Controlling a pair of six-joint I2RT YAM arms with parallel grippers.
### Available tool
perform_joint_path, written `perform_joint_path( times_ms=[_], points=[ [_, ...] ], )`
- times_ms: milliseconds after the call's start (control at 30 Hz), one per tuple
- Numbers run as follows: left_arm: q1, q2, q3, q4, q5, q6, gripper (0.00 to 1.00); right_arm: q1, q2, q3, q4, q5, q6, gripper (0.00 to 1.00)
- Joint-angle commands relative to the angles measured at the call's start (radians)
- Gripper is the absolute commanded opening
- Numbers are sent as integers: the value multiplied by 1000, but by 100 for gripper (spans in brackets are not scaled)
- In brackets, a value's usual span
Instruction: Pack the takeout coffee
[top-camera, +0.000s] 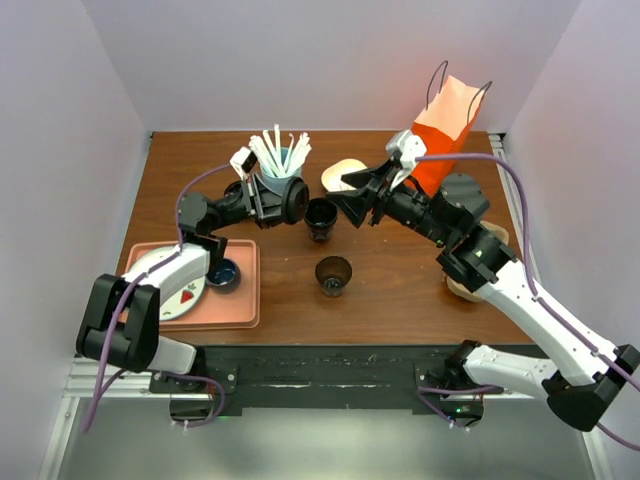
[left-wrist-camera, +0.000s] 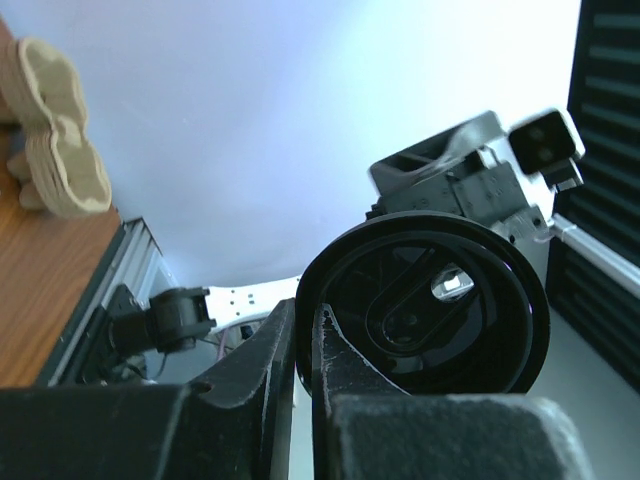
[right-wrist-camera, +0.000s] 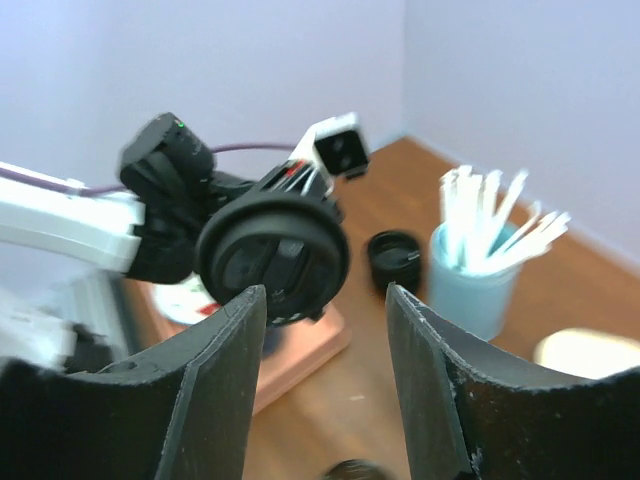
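Left claw (top-camera: 284, 203) clamped on black lid (top-camera: 297, 201) rim, held off the tabletop (top-camera: 400, 290). Right claw (right-wrist-camera: 325, 310) at lid's 3 o'clock, half-wide, empty

Only a narrow gap separates the black lid (top-camera: 297, 200), pinched in the left gripper (top-camera: 284, 204), from the parted right gripper (right-wrist-camera: 325, 295). The black cup (top-camera: 321, 218) stands low between them. The straw tumbler (top-camera: 278, 182) crowds in just behind the lid. The near side of the table (top-camera: 400, 290) holds a pink tray.
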Motion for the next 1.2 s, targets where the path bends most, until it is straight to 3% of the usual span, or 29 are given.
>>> perform_joint_path(
  times_ms=[0,100,467,1167],
  points=[
    [-36,-65,-24,-85,3,21,0,38,-19,-40,76,17,-329,59],
    [-51,-90,-21,-162,14,57,0,82,-54,-119,123,-54,-491,59],
    [-82,-171,-27,-547,55,295,0,150,-42,-115,114,-23,-596,54],
    [-107,-182,-35,-540,75,259,1,187,-59,-153,22,24,-720,36]
  ],
)
